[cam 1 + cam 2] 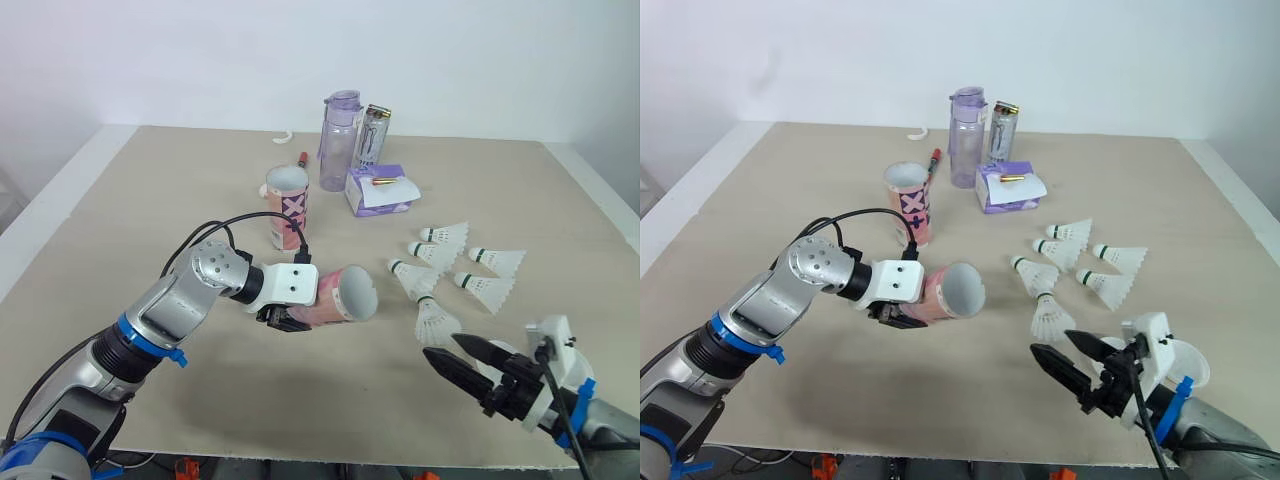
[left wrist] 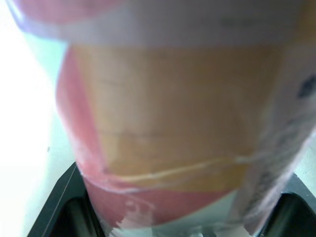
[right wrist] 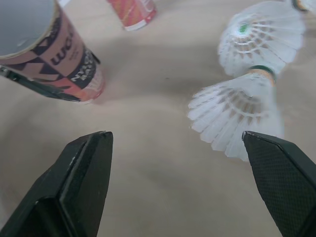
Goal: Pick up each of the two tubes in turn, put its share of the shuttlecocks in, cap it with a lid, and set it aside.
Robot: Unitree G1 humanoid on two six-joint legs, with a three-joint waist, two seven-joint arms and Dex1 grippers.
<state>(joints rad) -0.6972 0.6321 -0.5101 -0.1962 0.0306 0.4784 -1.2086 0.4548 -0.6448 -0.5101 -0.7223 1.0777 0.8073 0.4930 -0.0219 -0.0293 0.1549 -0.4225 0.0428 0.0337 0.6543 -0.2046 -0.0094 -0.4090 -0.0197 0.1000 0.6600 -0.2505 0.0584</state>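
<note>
On a beige table, the work looks barely started. One pink patterned tube is gripped by the left gripper, jaws closed around its lower body. It lies on its side, low over the table near the middle, with its open mouth turned toward the robot's right. The inside of the mouth looks empty. A second tube stands upright and open just behind it, untouched.

Six white shuttlecocks lie loose in a cluster on the right side of the table, none of them in either tube. By this showing, only the picking up of the first tube is done. Filling it, capping it, setting it aside, and the whole round for the second tube are all left.

The left arm reaches in from the left, its forearm angled toward the table's centre and its wrist turned so the tube points sideways toward the shuttlecocks. The right gripper hovers low at the front right, jaws spread wide and holding nothing. Its fingers point at the nearest shuttlecock, close to it but apart.

At the back stand a clear purple-tinted bottle, a clear container and a small purple box.
</note>
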